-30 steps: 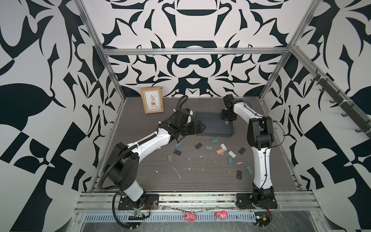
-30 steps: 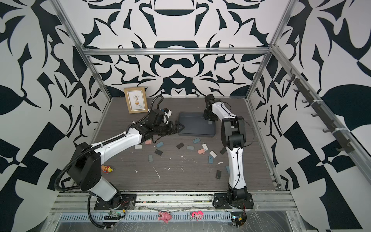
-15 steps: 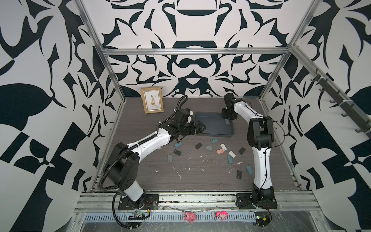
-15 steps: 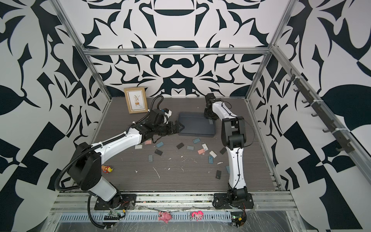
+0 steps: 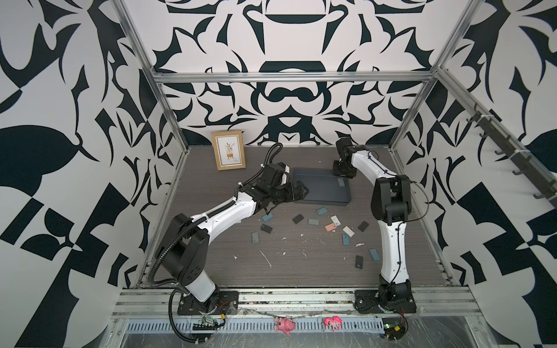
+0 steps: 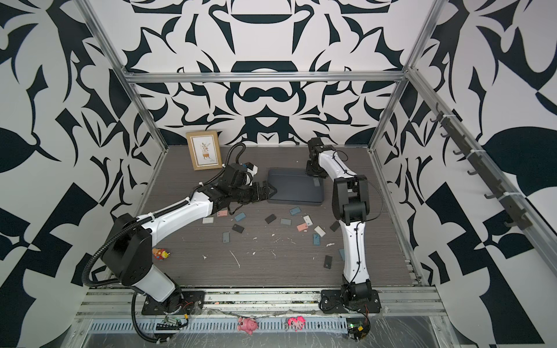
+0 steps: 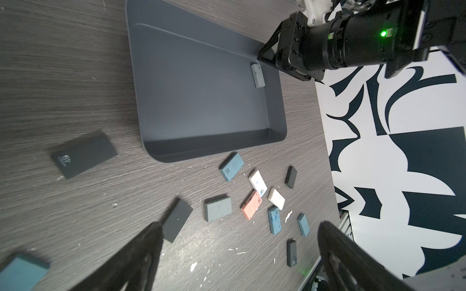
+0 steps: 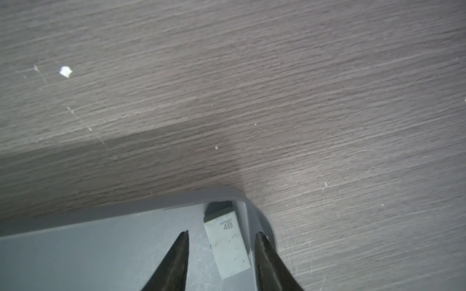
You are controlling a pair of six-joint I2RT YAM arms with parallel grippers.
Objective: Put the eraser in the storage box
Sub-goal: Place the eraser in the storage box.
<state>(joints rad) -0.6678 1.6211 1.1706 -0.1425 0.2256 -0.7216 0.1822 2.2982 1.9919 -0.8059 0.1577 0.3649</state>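
Left of centre, top view: left gripper (image 5: pixel 302 192) spread wide, empty, at left edge of storage box (image 5: pixel 319 202) | centre: wood-grain table (image 5: pixel 301 271), loose erasers (image 5: pixel 330 227) scattered below box | box's upper-right corner: eraser (image 7: pixel 258 75) lying flat, right gripper (image 8: pixel 222 234) partly parted astride it, ungripped | free room: table's lower strip.

A robot lab cell; an aluminium frame (image 5: pixel 289 77) boxes in a wood-grain table (image 5: pixel 301 271); the walls (image 5: pixel 289 36) carry a bold black-and-white pattern; a left arm (image 5: pixel 229 214) and a right arm (image 5: pixel 391 250) are bolted to a rail (image 5: pixel 289 296) at the front; a bare circuit board (image 5: pixel 206 324) lies by a slotted cable duct (image 5: pixel 256 327).
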